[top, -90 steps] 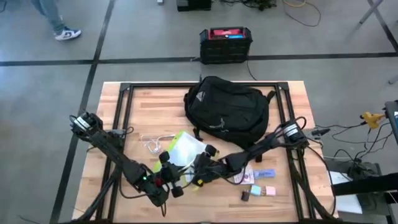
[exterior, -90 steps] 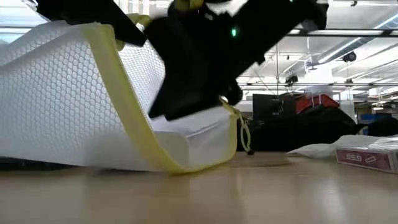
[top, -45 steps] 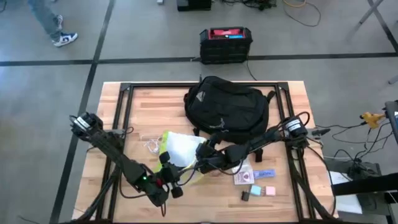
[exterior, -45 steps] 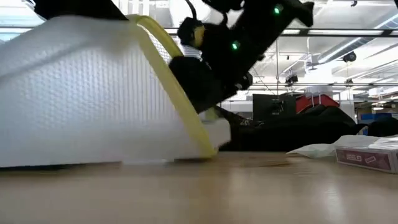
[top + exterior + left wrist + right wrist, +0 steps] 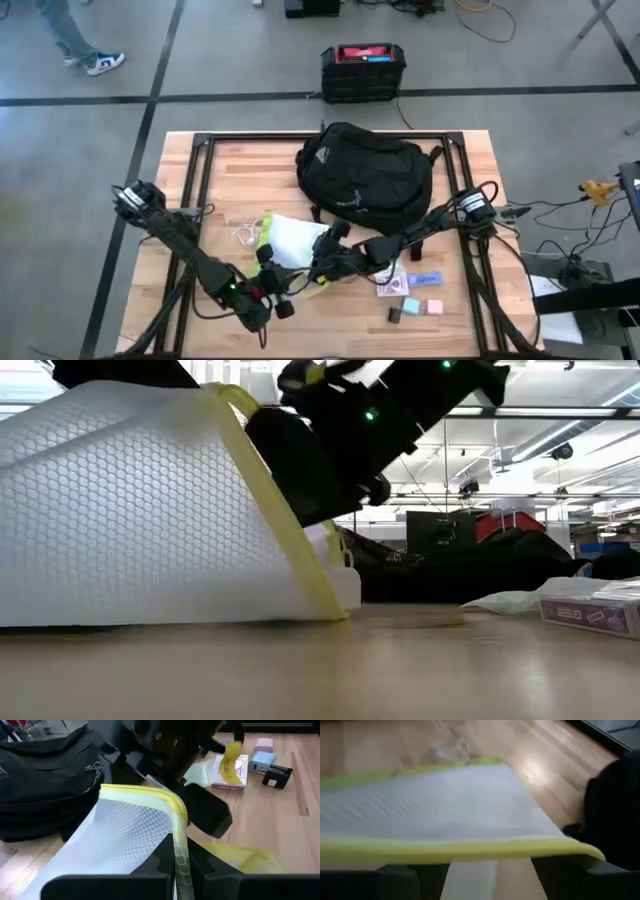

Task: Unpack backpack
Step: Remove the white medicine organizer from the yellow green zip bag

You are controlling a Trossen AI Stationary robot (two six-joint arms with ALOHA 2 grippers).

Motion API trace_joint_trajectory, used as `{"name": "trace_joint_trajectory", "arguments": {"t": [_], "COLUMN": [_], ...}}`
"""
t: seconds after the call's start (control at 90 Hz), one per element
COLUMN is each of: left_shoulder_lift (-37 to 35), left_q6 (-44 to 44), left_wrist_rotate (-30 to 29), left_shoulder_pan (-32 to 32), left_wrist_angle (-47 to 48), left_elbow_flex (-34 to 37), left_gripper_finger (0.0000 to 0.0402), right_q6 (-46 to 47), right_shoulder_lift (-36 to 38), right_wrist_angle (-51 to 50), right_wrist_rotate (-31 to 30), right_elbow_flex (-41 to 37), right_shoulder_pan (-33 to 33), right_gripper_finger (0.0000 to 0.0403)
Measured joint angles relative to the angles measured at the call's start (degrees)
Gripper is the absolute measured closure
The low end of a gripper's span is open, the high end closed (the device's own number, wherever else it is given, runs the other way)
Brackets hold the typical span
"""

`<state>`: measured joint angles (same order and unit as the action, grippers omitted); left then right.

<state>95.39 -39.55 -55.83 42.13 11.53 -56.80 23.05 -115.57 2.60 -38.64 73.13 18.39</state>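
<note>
Both arms worked a white mesh pouch (image 5: 285,240) with yellow edging, just in front of the backpack (image 5: 365,175), which lay at the far middle of the surface (image 5: 240,165). Left claw (image 5: 179,865) was clamped on the pouch's yellow zip edge. Right claw (image 5: 322,262) sat at the pouch mouth; its fingers were apart.

Judgement: pouch was being opened or emptied. Left should keep a firm pinch on the edge while right draws along the zip line, not across the mesh, so the fabric stays taut.

Against one second earlier: the pouch had stayed held up, barely changed, and the right claw had shifted leftward over it. Small boxes (image 5: 418,305) lay unmoved.
</note>
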Motion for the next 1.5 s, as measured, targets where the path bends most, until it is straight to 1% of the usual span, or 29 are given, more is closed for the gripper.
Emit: {"name": "trace_joint_trajectory", "arguments": {"t": [0.111, 0.233, 0.356, 0.444, 0.644, 0.744, 0.956, 1.189, 1.278, 1.4, 1.5], "left_shoulder_lift": [0.04, 0.04, 0.04, 0.04, 0.04, 0.04, 0.04, -0.63, -0.66, -0.66, -0.68], "left_q6": [-0.02, -0.19, -0.21, -0.22, -0.45, -1.65, -5.25, -4.87, -4.50, -4.48, -4.45], "left_wrist_rotate": [0.00, 0.13, 3.42, 6.06, 9.92, 10.74, 11.62, 11.68, 11.39, 11.41, 11.54], "left_shoulder_pan": [-0.02, 0.07, 0.04, 0.08, 0.15, 0.19, 0.35, 0.42, 0.40, 0.41, 0.42], "left_wrist_angle": [0.00, -0.01, -0.03, 0.02, 0.31, 0.89, 4.81, 5.80, 5.87, 5.53, 5.45], "left_elbow_flex": [0.00, 0.00, 0.21, 0.26, 0.31, 0.32, 0.33, 0.33, 0.33, 0.33, 0.34], "left_gripper_finger": [0.0402, 0.0402, 0.0402, 0.0402, 0.0402, 0.0402, 0.0402, 0.0402, 0.0402, 0.0402, 0.0402], "right_q6": [-0.11, 0.00, 0.35, 0.80, -3.11, -3.02, 0.09, -1.24, -1.61, -0.27, -0.10], "right_shoulder_lift": [-1.80, -5.33, -7.42, -7.87, -6.54, -5.81, -5.55, -3.12, -3.04, -3.48, -4.96], "right_wrist_angle": [3.83, 6.92, 8.50, 8.87, 7.73, 7.43, 7.62, 8.16, 9.39, 12.26, 14.82], "right_wrist_rotate": [0.30, 3.10, 1.90, 1.82, 0.21, 0.07, -0.17, -0.18, 1.95, 8.75, 10.19], "right_elbow_flex": [-0.52, -0.53, -0.31, -0.26, -0.57, -0.99, -1.10, -1.21, -1.18, -1.18, -0.50], "right_shoulder_pan": [0.00, -0.11, -0.28, -0.39, -0.35, -0.48, -0.81, -1.35, -2.43, -3.34, -3.34], "right_gripper_finger": [0.0133, 0.0116, 0.0108, 0.0110, 0.0130, 0.0137, 0.0146, 0.0131, 0.0122, 0.0109, 0.0100]}}
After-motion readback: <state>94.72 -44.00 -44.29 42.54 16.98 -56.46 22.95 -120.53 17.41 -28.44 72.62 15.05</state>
